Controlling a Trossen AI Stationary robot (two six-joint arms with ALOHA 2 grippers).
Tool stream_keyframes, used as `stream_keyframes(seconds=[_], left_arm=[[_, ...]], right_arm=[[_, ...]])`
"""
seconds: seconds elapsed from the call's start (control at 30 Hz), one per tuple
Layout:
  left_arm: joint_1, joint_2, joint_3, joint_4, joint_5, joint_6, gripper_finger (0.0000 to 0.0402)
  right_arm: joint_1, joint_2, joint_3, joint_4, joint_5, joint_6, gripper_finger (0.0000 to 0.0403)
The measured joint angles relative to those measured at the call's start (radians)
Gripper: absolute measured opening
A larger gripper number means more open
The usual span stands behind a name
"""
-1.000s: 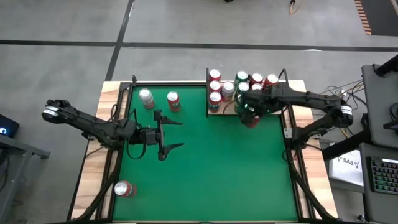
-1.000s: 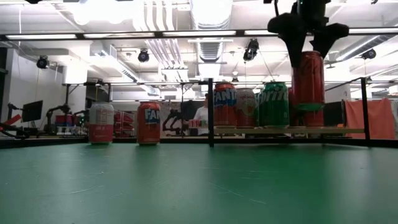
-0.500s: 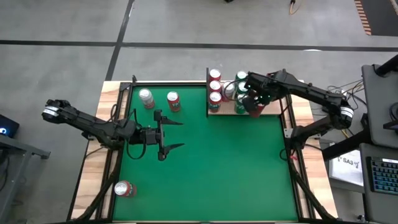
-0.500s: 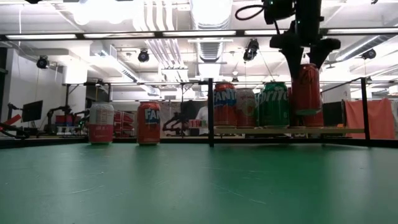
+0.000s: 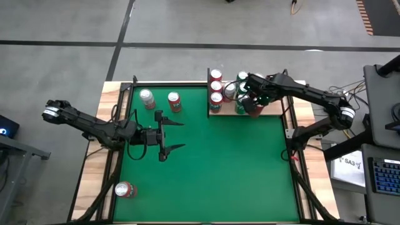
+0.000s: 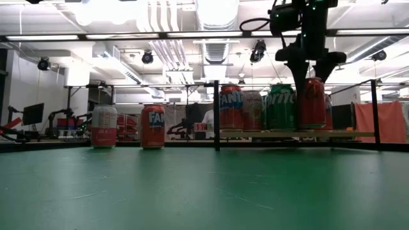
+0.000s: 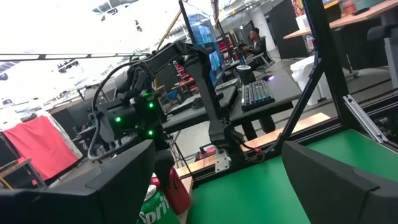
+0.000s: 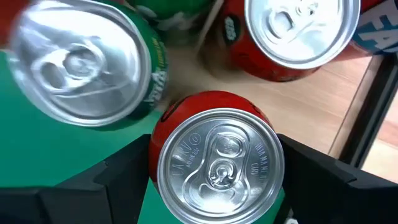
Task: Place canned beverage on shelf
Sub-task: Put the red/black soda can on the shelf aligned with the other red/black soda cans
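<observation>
My right gripper (image 5: 253, 104) is shut on a red canned beverage (image 6: 312, 102), upright at the near right part of the shelf (image 5: 275, 111). The shelf is a pale wooden board edged with black rods at the table's far right. The red can (image 8: 217, 165) stands next to a green can (image 6: 281, 105) on the shelf. Several other cans stand on the board on their bases. My left gripper (image 5: 169, 134) waits open above the green table's left middle, touching nothing. My right gripper pinches the red can's upper wall (image 8: 155, 158), just below the rim, between its two fingers (image 8: 118, 177) on opposite sides. The fingers come from above, pointing steeply down. The can hangs upright with its base at the board's level; whether it rests there I cannot tell.
Two loose cans, one silver-pink (image 5: 147, 98) and one orange (image 5: 174, 101), stand at the table's far left. Another can (image 5: 125, 189) stands upright at the near left. A black upright post (image 6: 216, 115) marks the shelf's left corner. Bare green felt (image 5: 225, 169) spreads across the middle.
My right gripper has carried the red can toward the table's far edge and down. The can was high in front of the shelf and now stands low among the shelf's cans, beside the green one, still upright.
</observation>
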Motion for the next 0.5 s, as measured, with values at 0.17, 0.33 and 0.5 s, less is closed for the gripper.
stream_keyframes(seconds=[0.17,0.33,0.5], left_arm=[[0.0,0.0,0.0,0.0,0.0,0.005,0.0333],[0.0,0.0,0.0,0.0,0.0,0.005,0.0333],[0.0,0.0,0.0,0.0,0.0,0.002,0.0333]], right_arm=[[-0.012,0.014,-0.011,0.001,0.006,-0.012,0.0287],[-0.018,0.032,-0.011,-0.001,0.054,-0.021,0.0287],[-0.018,0.036,-0.011,0.0,0.058,-0.029,0.0287]])
